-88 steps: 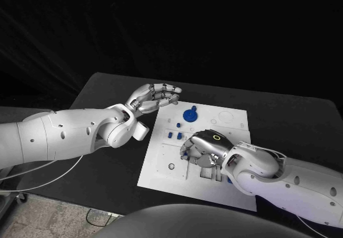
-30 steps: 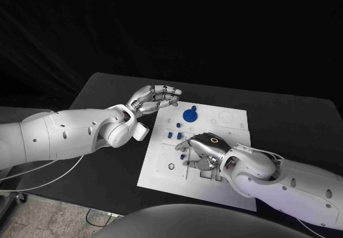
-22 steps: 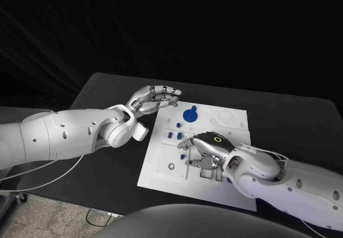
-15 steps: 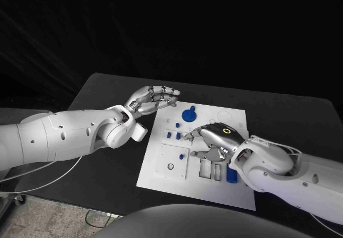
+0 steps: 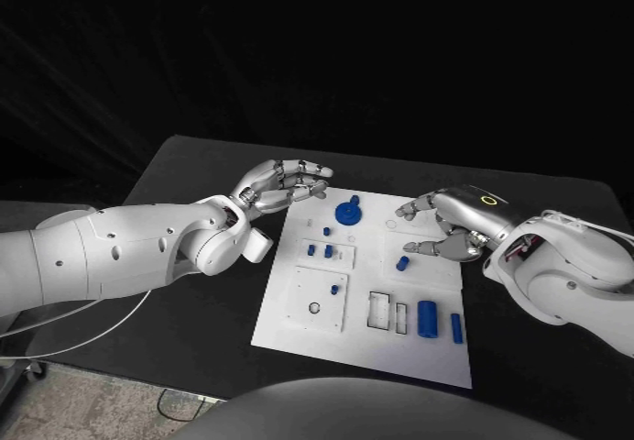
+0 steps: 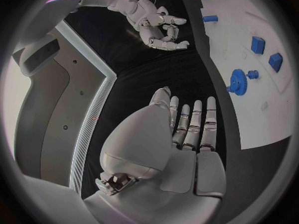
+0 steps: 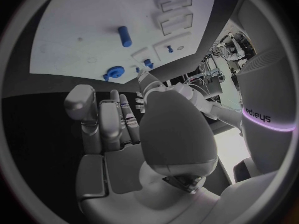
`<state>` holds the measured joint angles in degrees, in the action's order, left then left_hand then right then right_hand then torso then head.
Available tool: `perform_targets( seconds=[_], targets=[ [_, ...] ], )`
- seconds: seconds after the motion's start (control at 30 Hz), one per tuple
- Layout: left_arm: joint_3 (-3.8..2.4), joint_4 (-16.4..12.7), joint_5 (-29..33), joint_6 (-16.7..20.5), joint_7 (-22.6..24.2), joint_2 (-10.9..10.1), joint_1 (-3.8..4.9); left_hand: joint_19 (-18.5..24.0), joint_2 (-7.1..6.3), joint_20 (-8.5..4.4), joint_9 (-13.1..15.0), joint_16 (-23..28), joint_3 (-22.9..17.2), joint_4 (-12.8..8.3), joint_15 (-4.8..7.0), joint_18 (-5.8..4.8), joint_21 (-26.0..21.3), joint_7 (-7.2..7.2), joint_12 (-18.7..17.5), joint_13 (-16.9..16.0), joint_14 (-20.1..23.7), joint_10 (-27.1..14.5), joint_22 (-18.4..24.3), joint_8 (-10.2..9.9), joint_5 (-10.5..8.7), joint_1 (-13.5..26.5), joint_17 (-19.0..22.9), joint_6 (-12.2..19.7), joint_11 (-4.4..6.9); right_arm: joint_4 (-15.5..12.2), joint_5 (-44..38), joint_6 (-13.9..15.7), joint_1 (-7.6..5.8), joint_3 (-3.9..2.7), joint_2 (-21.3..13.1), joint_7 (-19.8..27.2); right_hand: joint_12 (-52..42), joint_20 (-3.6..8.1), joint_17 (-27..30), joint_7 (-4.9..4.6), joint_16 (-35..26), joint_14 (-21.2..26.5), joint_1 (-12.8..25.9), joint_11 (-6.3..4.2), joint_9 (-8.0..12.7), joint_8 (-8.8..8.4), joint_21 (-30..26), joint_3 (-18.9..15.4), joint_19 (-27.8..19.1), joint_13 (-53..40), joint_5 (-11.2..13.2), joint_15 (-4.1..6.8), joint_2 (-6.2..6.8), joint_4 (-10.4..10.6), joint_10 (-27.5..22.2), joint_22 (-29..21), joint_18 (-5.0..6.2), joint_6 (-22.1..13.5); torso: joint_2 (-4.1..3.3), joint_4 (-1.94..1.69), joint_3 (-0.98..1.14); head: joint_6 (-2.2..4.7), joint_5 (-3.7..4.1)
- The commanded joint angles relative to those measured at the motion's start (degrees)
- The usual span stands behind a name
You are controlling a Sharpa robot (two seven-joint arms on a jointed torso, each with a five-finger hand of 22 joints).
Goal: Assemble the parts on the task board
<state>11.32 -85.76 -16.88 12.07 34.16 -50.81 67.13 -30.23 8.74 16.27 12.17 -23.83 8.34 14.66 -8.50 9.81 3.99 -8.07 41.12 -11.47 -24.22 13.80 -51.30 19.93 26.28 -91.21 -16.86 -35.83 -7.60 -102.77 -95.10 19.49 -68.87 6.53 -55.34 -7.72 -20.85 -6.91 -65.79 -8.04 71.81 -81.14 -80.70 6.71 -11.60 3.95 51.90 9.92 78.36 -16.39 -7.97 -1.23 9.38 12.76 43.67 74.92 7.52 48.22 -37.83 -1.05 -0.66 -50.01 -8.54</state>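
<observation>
The white task board (image 5: 346, 344) lies mid-table. On it are a blue gear (image 5: 350, 214) at the far edge, small blue blocks (image 5: 322, 249), a blue peg (image 5: 401, 264), and a blue cylinder (image 5: 428, 317) with a slim bar (image 5: 457, 327) by the near-right slots. My right hand (image 5: 456, 225) hovers over the board's far right part, fingers apart, holding nothing. My left hand (image 5: 281, 186) hangs off the board's far left corner, fingers loosely curved and empty. The left wrist view shows the left hand (image 6: 184, 134), the gear (image 6: 237, 79) and the right hand (image 6: 156, 25). The right wrist view shows the right hand (image 7: 121, 129) above the peg (image 7: 125, 36).
A black ring (image 5: 314, 309) sits in the square plate at the board's near left. Two rectangular slots (image 5: 390, 312) lie beside the cylinder. Black table (image 5: 198, 302) surrounds the board on all sides.
My right hand left the board's near middle and swung to its far right. That uncovered the cylinder, the bar and the peg. The left hand stayed put.
</observation>
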Motion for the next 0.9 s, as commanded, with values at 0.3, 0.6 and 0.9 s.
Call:
perform_targets(
  seconds=[0.3, 0.6, 0.9],
  targets=[
    [0.01, -0.1, 0.2, -1.4, 0.1, 0.6, -0.01, -0.6, 0.38, 0.02, -0.2, -0.3, -0.4, -0.1, -0.18, 0.12, 0.3, -0.33, 0.2, 0.3, -0.1, -0.1, 0.1, 0.2, 0.86, -0.8, 0.1, 0.0, -0.53, 1.2, -0.6, -6.3, 0.37, 0.25, -2.0, -3.5, 1.1, -0.53, 0.3, 0.93, 0.3, 0.0, -0.4, 0.21, 1.4, 0.24, 0.4, -1.1, 0.0, 2.3, 2.1, -0.58, 1.51, 3.5, 0.3, 6.4, -0.98, -0.2, 0.04, 0.03, -0.04, 0.01, 0.33],
    [0.01, 0.0, 0.2, -1.6, 0.1, 0.8, -0.05, -0.6, 0.43, 0.02, -0.2, -0.3, -0.5, -0.2, -0.2, 0.1, 0.3, -0.34, 0.2, 0.3, -0.1, -0.1, 0.2, 0.2, 1.08, -0.9, 0.2, 0.0, -0.55, 2.1, -0.4, -7.6, 1.62, 0.37, -1.4, -2.9, 3.6, -0.93, -0.3, 0.32, 1.5, -1.0, 0.0, 0.57, 2.5, 0.25, 3.1, -1.8, 1.3, 5.4, 3.7, -1.01, 2.17, 4.0, 2.8, 6.9, -1.36, 0.4, 0.03, -0.04, -0.06, 0.01, 0.46],
    [0.02, -0.1, 0.2, -1.7, 0.0, 0.8, -0.07, -0.6, 0.48, 0.01, -0.3, -0.3, -0.5, -0.2, -0.2, 0.1, 0.3, -0.34, 0.2, 0.4, -0.1, -0.1, 0.2, 0.2, 1.22, -1.0, 0.2, 0.0, -0.56, 4.2, -1.4, -6.4, 3.48, 0.45, 0.7, -2.0, 5.2, -0.7, -0.1, 0.23, 1.8, -1.4, -2.0, -0.02, 3.4, 1.16, 3.8, -0.7, 1.7, 8.4, 2.4, -0.64, 0.37, 3.3, 7.9, 7.0, -1.36, 2.9, 0.02, -0.14, -0.03, 0.01, 0.54]
  ],
)
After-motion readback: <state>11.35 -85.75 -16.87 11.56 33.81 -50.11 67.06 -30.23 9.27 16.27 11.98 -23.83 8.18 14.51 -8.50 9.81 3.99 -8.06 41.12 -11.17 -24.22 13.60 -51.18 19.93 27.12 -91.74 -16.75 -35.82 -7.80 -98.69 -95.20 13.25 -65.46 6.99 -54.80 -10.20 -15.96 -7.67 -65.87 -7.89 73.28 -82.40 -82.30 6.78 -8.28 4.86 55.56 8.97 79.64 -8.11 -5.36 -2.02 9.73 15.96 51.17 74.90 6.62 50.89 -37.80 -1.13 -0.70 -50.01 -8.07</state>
